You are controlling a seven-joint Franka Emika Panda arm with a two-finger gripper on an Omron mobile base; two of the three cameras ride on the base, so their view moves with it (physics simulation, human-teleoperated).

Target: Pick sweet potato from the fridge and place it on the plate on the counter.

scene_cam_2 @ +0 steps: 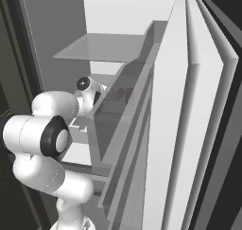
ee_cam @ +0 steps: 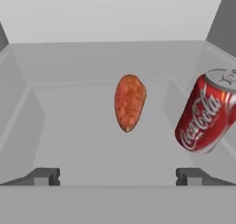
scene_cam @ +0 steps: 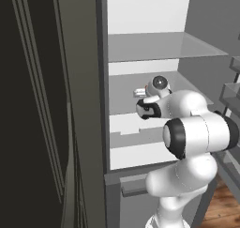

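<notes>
Sweet potato lies on a translucent grey shelf inside the fridge, seen in the hand view as an orange-red oblong with its long axis running away from the camera. It sits near the middle of the shelf, ahead of the gripper, whose two dark fingertips stand spread wide apart at the bottom of the picture with nothing between them. A red cola can stands to the right of the tuber, apart from it and leaning in this tilted view; the white back wall of the fridge rises behind both.

From the left base view, the white arm rises from the lower right and reaches into the open fridge at the level of the middle shelf, below a higher translucent shelf. The hand itself is mostly hidden behind the wrist, so its fingers cannot be judged there.

From the right base view, the arm comes up from the lower left and extends into the fridge compartment, beside the opened door with its grey bins. A faint reddish shape shows through the bin wall; what it is cannot be told.
</notes>
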